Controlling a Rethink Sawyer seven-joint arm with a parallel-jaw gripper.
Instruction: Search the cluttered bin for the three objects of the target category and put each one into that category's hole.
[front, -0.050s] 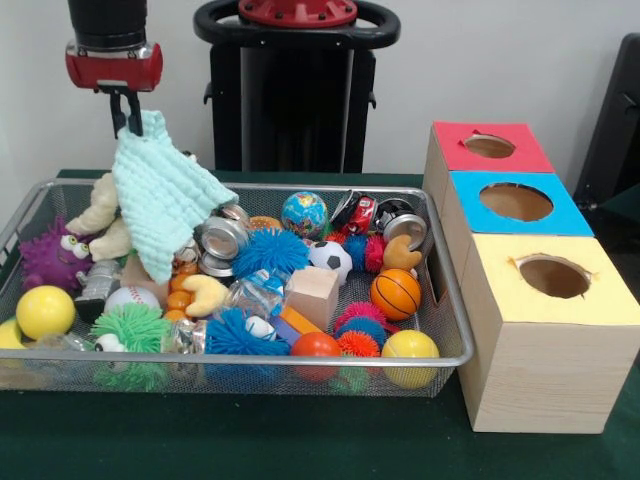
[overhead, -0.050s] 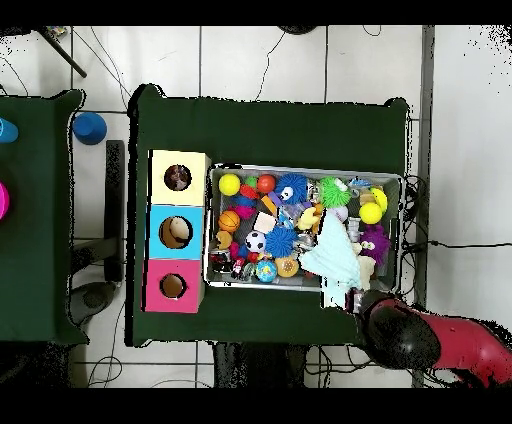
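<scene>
Gripper (front, -0.050s: 126, 122) pinched shut on the pale green cloth (front, -0.050s: 165, 200) — hanging over the bin's (front, -0.050s: 440, 300) far left corner. Lift higher, clear the toys — carry right to the boxes (front, -0.050s: 545, 330).

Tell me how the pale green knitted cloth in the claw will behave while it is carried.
The pale green knitted cloth is probably floppy: pinched at one corner by the claw, it hangs in folds. It looks light for its size. Its lower end seems to lie among the toys in the wire mesh bin, so it may drag or snag.
</scene>
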